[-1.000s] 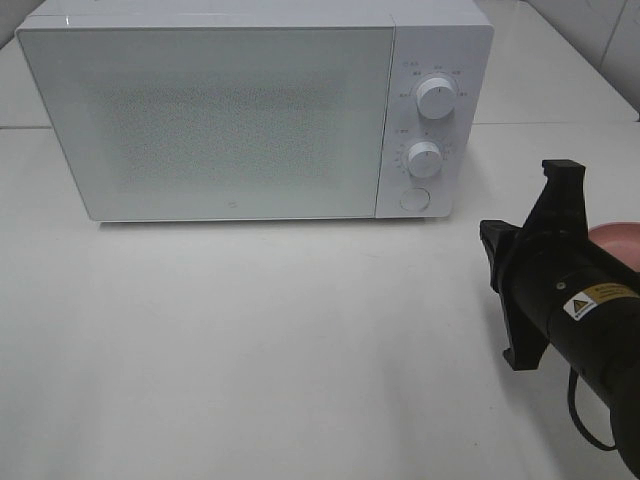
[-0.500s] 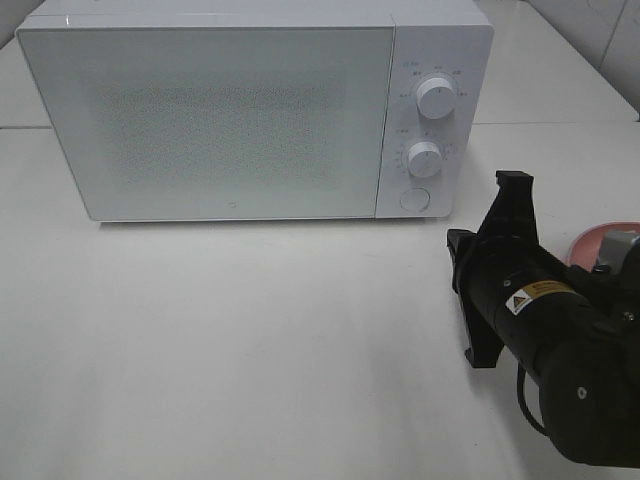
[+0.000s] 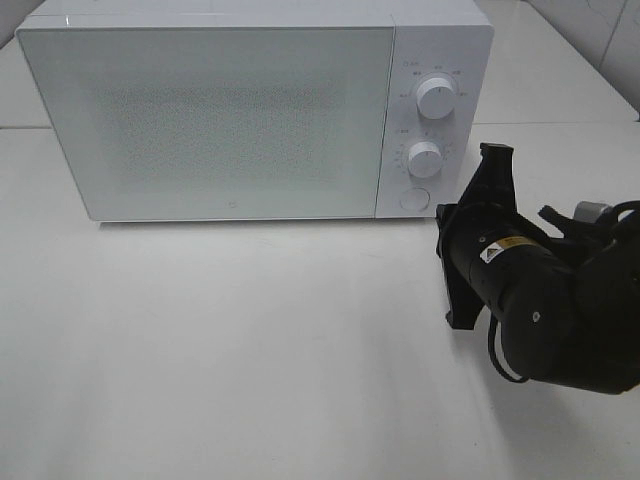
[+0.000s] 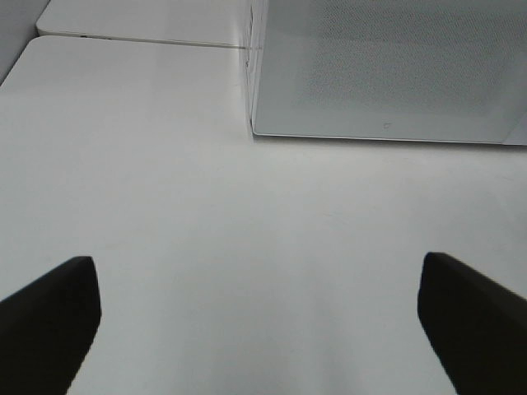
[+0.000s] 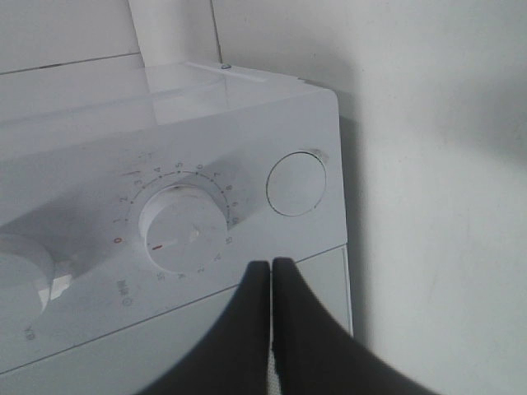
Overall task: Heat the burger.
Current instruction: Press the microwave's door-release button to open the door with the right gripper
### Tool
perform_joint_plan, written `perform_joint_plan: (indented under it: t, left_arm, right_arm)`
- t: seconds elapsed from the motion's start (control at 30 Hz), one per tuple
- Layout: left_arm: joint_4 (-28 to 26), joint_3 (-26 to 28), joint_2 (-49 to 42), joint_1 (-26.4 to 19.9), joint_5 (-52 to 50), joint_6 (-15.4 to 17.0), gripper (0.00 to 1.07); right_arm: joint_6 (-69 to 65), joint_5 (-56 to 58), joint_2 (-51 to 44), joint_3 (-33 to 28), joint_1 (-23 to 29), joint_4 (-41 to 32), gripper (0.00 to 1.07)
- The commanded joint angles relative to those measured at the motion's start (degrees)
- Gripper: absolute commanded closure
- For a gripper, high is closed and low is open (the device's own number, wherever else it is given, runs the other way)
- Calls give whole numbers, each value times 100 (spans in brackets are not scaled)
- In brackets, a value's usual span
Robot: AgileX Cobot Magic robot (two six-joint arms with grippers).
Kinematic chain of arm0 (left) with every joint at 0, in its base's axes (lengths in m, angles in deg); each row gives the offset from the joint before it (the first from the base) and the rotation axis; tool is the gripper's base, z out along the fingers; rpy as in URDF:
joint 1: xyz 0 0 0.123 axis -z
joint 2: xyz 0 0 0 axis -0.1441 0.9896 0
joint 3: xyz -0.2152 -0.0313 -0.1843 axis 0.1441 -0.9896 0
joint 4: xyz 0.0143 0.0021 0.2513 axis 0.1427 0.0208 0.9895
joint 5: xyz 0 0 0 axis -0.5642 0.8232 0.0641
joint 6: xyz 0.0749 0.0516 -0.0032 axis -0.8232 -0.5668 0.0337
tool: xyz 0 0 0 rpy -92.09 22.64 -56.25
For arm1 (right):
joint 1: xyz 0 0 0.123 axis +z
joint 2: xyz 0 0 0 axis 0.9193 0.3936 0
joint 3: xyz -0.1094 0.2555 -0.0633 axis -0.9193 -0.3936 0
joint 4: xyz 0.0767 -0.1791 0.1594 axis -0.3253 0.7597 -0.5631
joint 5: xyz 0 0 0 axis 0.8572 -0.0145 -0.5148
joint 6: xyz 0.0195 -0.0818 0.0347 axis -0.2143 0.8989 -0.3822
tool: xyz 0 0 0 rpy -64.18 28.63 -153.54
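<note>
One left hand [image 4: 255, 276], wrist view only

The burger is not visible in any view. The white microwave [image 3: 256, 108] stands upright on the white counter [image 3: 250, 350], filling the upper left and middle of the high view. Its speckled door [image 3: 200, 135] is shut. On the panel at its right sit an upper dial [image 3: 436, 97], a lower dial [image 3: 425, 159] and a round button [image 3: 413, 199] below them. The lower dial's red mark lies near zero.
</note>
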Motion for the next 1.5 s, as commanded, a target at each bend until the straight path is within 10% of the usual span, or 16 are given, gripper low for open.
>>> perform_joint_plan:
  t: [0.03,1.5]
  left_arm:
    - [0,-17,-109,17,-17,-6,4]
    - [0,-17,-109,17,-17,-6,4]
  right_arm:
    - [189,86,126,183,-86,74,107]
    - [201,390,1564,1776,-390,-120,107]
